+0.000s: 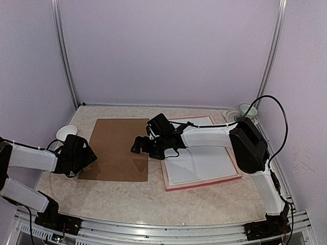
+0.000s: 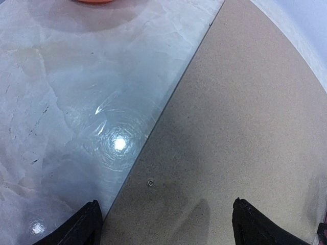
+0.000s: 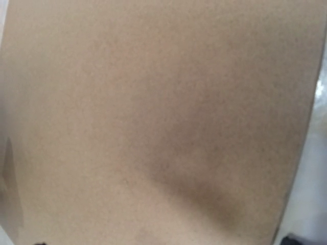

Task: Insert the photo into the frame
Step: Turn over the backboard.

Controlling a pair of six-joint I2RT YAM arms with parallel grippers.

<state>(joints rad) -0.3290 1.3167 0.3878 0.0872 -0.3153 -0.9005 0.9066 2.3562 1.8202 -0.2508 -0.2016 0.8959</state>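
Jaws stand apart and empty: the left gripper over the backing board's near corner, the right gripper above its right edge. The frame lies flat beside it, a white sheet inside; no printed photo shows. Likely stiff and light, that frame; pinch its rim.

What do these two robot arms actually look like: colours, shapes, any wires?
The left arm and right arm are built of smooth white tube-like sections joined by chunky black joints. Each ends in a black tool. The left tool shows two dark pointed fingers, and the right tool shows two blocky ones. A thin black cable loops off the right arm. No markings are readable.
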